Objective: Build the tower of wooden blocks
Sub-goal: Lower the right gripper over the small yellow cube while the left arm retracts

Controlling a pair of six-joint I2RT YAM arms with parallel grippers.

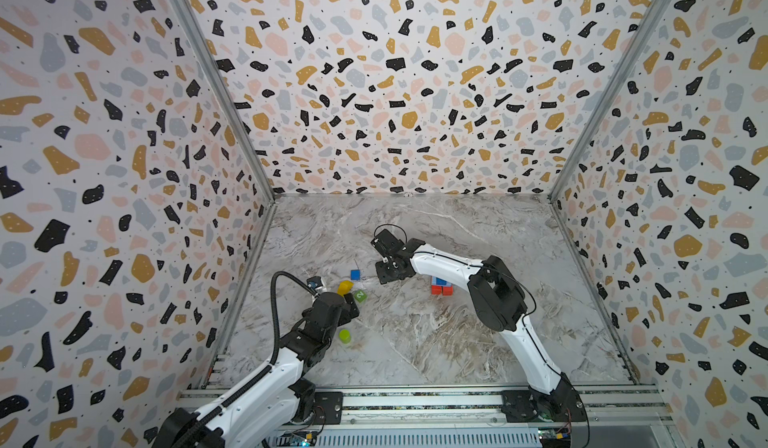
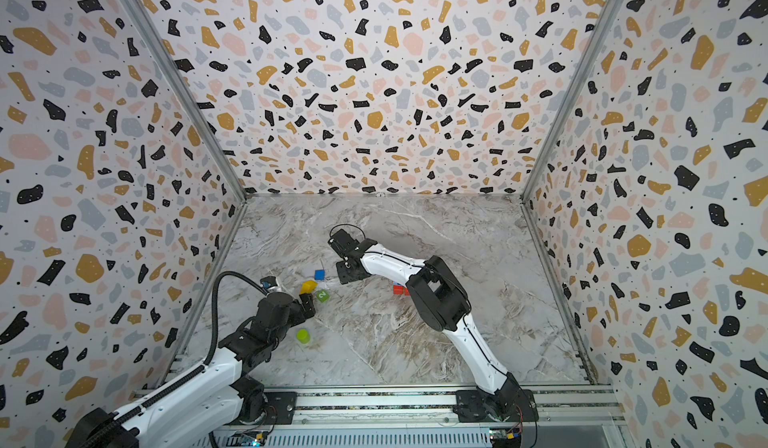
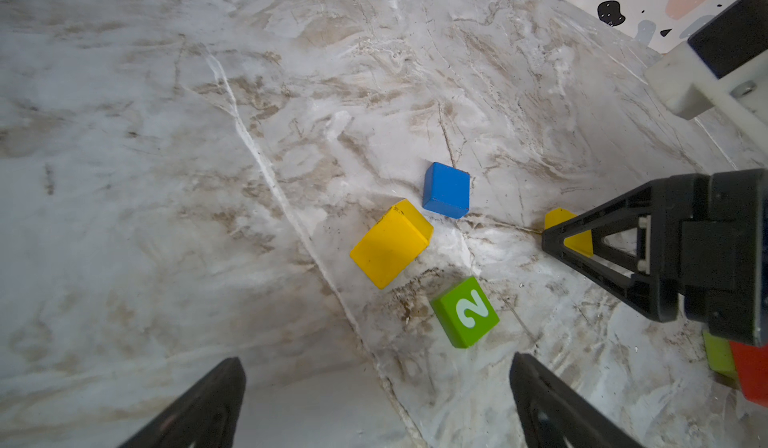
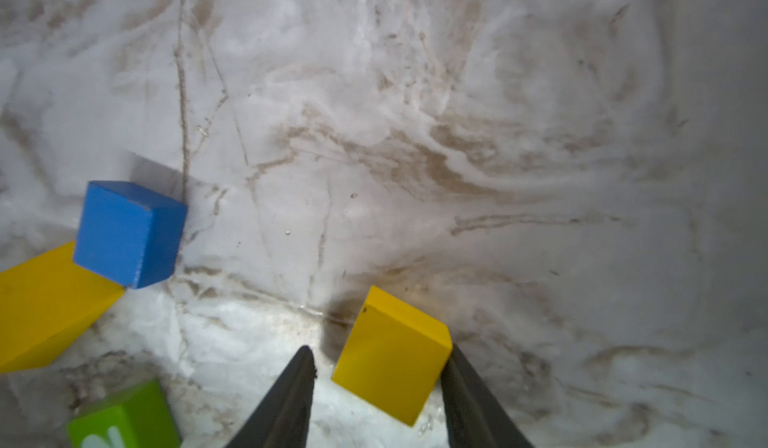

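Note:
My right gripper [image 4: 381, 348] stands open astride a small yellow block [image 4: 392, 354] on the marble. One finger touches the block's corner and a gap shows at the other. In both top views this gripper [image 1: 381, 277] hides that block. The low start of the wood block tower [image 1: 441, 288], red with blue on top, is partly behind the right arm. Loose wood blocks lie left of it: a blue cube [image 1: 355, 274], a yellow bar [image 1: 344, 287], a green cube marked 2 [image 3: 465, 312] and a lime cylinder [image 1: 344, 336]. My left gripper [image 3: 376, 367] hangs open and empty just short of the green cube.
Patterned walls close in the marble floor [image 1: 415, 342] on three sides. A metal rail [image 1: 415, 402] with both arm bases runs along the front. In the left wrist view a red block [image 3: 752, 375] and a lime-green one [image 3: 719, 354] show beside the right gripper's body.

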